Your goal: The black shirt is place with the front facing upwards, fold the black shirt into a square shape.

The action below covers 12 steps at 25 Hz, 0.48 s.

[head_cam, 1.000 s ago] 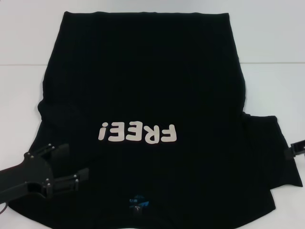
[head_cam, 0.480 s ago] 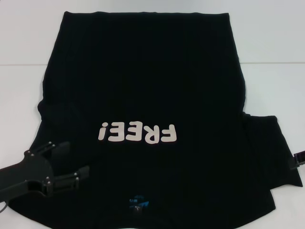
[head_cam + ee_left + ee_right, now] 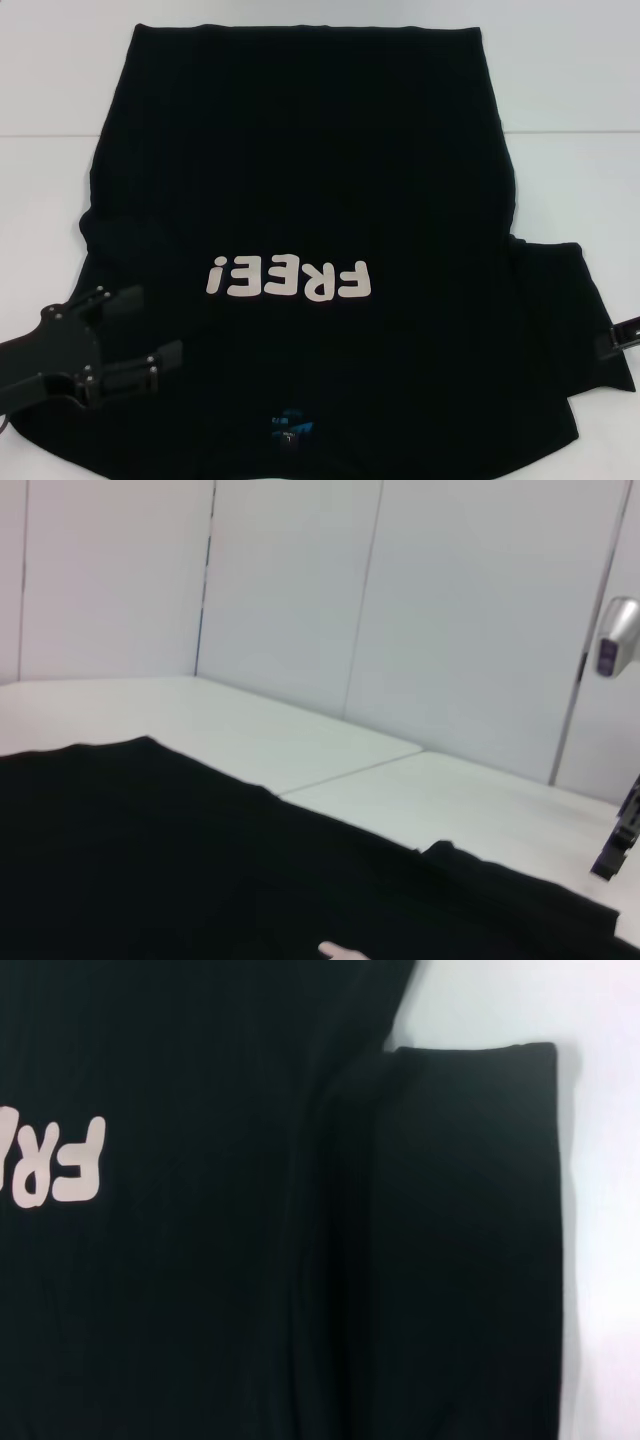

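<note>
The black shirt (image 3: 300, 180) lies flat and front up on the white table (image 3: 580, 120), with its pale "FREE!" lettering (image 3: 290, 280) and blue neck label (image 3: 290, 428) at the near side. My left gripper (image 3: 148, 326) is open, raised over the shirt's near left shoulder area and holding nothing. My right gripper (image 3: 622, 336) shows only as a tip at the right edge, beside the right sleeve (image 3: 560, 310). The right wrist view shows that sleeve (image 3: 470, 1240) lying flat and part of the lettering (image 3: 60, 1160). The left wrist view looks across the shirt (image 3: 150, 860).
A table seam (image 3: 570, 132) runs across behind the shirt's middle. White wall panels (image 3: 400, 610) stand beyond the table. Bare white table lies to the shirt's left (image 3: 40, 200) and right.
My left gripper has shifted slightly left and stays open over the shirt. My right gripper has stayed at the right edge of the head view. The shirt has not moved.
</note>
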Each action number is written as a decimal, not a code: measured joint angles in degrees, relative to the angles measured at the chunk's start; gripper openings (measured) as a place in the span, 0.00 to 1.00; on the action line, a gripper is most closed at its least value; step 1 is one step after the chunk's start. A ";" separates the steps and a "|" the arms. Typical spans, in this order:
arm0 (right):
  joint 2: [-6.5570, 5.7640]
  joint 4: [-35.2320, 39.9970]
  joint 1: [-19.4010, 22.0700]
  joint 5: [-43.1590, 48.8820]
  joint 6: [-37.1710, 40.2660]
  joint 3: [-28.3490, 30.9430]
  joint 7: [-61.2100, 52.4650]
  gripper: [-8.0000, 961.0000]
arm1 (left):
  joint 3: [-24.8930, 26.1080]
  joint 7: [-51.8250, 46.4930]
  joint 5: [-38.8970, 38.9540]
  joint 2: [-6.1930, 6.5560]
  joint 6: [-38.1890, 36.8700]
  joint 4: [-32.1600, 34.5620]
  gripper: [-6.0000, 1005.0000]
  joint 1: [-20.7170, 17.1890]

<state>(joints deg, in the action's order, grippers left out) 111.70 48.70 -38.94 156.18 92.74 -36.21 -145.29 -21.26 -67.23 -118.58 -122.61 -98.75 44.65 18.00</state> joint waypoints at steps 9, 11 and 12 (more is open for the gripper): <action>0.26 -0.56 -0.16 0.00 -1.01 -1.49 0.09 0.87 | 0.00 0.03 0.37 0.01 -1.17 -0.03 0.93 0.03; 0.27 -0.83 -0.14 0.03 -1.32 -1.88 0.11 0.87 | 0.00 0.23 0.37 0.01 -1.18 -0.10 0.93 -0.06; 0.26 -0.89 -0.14 0.07 -1.55 -2.08 0.11 0.87 | 0.00 0.26 0.37 0.01 -1.19 -0.13 0.93 -0.08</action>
<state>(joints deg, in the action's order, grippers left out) 111.96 47.81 -39.08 156.25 91.18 -38.29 -145.18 -21.26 -66.97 -118.21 -122.60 -99.93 44.52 17.92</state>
